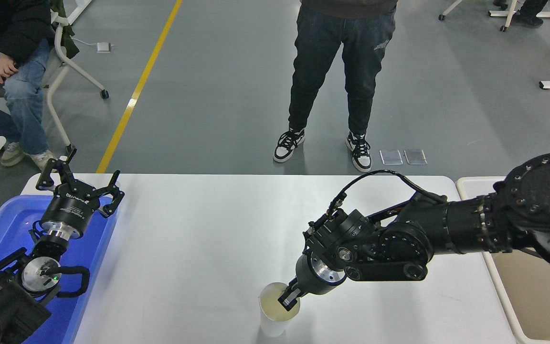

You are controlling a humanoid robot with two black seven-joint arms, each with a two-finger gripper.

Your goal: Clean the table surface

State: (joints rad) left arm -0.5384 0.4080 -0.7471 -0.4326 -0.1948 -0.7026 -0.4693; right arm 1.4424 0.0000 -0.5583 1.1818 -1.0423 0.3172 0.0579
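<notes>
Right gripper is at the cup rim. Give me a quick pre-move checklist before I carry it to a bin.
1. Grip: right gripper pinches the near-right rim of the paper cup, one finger inside, one outside. Ok.
2. Cup upright: ok.
3. Contents: none, the cup is empty; nothing to spill. Ok for fast moves.
4. Cup clear of the table surface: cannot tell.
5. Path right to the beige bin: nothing on the table in between. Ok.
6. Left gripper: open, parked over the blue tub, far from the cup. Ok.
</notes>
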